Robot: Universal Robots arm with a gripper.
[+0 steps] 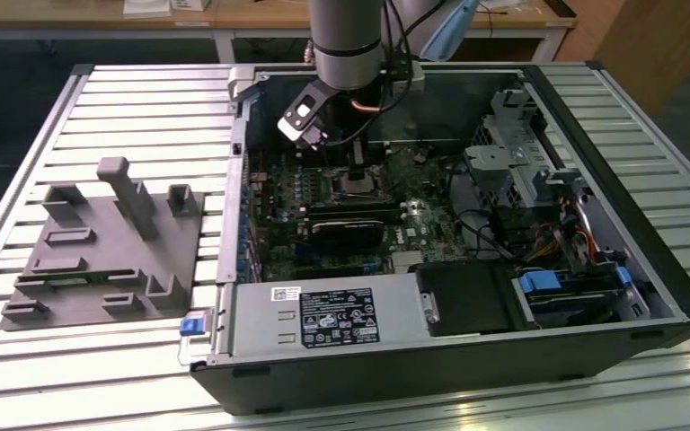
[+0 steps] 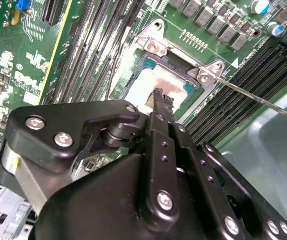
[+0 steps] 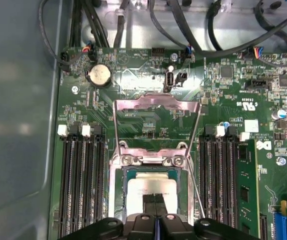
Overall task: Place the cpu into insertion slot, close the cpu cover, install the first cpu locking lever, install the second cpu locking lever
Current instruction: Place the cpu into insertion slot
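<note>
End effector (image 2: 159,95) pressed together, empty, tips at cpu (image 3: 151,182) face. Cpu flat in slot (image 3: 116,187); cover (image 3: 156,102) flipped open. Cpu likely light, stiff, fragile: hold by edges.

Workshop-lab: slatted aluminium bench (image 1: 141,117); open computer (image 1: 441,364) (desks (image 1: 261,18) behind).

The cpu (image 3: 151,186) in the insertion slot (image 3: 117,200), between memory slots (image 3: 81,185), under the tool (image 3: 156,202).
</note>
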